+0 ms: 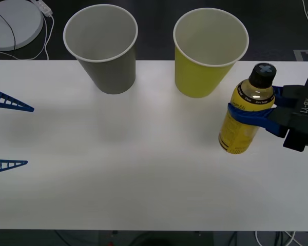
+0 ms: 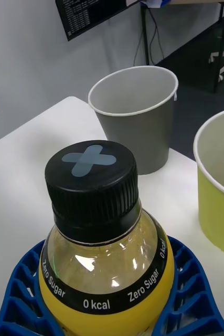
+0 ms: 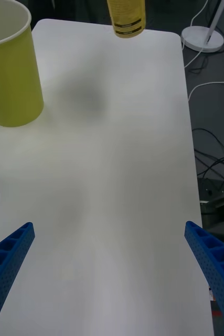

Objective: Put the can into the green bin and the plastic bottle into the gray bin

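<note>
Right gripper [image 1: 251,114] is clamped around the plastic bottle [image 1: 247,117], blue fingers wrapping its upper body just under the shoulder, in the front view at about 3 o'clock on the table [image 1: 143,179]. In the left wrist view the bottle's base seems to sit just clear of the tabletop, so it looks lifted, though I can't be sure. The right wrist view has the black cap [image 2: 93,187] close up, fingers hugging both sides of the yellow label. Green bin [image 1: 209,52] stands upright just beside the bottle at about 1 o'clock on the table, near but not touching as far as I can tell; gray bin [image 1: 102,47] stands upright at about 11 o'clock, well apart from the bottle, beyond the green one. Both bins look empty from what shows. No can anywhere on the table. Left gripper [image 1: 10,133] sits spread wide at the 9 o'clock edge, holding nothing, idle. Step in hand, judging by this: bottle grasped, carry to gray bin not yet done. Next move calls for raising the bottle above rim height, travelling across toward 11 o'clock past the green bin without clipping its rim, centring over the gray bin's mouth, then releasing. Risk: the light paper cups tip easily if bumped.
</note>
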`<state>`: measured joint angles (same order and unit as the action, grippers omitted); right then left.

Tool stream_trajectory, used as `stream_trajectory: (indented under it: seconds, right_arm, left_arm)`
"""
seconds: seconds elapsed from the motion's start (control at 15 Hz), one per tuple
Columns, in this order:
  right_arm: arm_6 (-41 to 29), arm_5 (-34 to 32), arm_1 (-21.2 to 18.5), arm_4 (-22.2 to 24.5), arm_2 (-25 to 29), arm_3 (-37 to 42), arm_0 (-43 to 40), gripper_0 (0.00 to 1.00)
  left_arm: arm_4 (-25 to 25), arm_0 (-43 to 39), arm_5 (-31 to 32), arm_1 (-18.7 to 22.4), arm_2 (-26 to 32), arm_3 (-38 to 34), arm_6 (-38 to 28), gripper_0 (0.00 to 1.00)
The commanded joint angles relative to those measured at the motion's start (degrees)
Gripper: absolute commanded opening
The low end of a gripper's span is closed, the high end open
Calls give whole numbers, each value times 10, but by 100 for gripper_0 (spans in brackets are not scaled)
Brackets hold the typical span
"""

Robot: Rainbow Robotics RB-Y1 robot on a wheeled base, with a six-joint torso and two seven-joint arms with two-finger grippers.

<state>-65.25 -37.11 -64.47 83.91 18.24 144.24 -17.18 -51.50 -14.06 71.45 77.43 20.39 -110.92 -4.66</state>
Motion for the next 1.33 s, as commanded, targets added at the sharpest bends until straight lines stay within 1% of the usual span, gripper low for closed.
stream_trajectory:
  seconds: [0.07, 0.27, 0.47, 0.53, 0.6, 0.8, 0.93, 1.2, 1.33]
  right_arm:
    - [-58, -2, -25, 8, 0, 6, 34, 0]
    - [-63, -4, -49, 5, 0, -5, 64, 0]
    - [-66, -5, -74, -28, -3, -24, 89, 0]
    - [-87, -5, -87, -30, -8, -27, 103, 0]
    - [-92, -7, -95, -29, -11, -32, 116, 0]
    - [-93, -30, -114, -32, -31, -55, 167, 0]
    - [-93, -35, -125, -38, -65, -77, 214, 0]
    - [-93, -42, -157, -64, -142, -123, 318, 0]
    - [-93, -86, -160, -71, -192, -158, 404, 0]
  left_arm:
    - [0, 0, 0, 0, 0, 0, 0, 100]
    - [0, 0, 0, 0, 0, 0, 0, 100]
    - [0, 0, 0, 0, 0, 0, 0, 100]
    - [0, 0, 0, 0, 0, 0, 0, 100]
    - [0, 0, 0, 0, 0, 0, 0, 100]
    - [0, 0, 0, 0, 0, 0, 0, 100]
    - [0, 0, 0, 0, 0, 0, 0, 100]
    - [0, 0, 0, 0, 0, 0, 0, 100]
    - [0, 0, 0, 0, 0, 0, 0, 100]
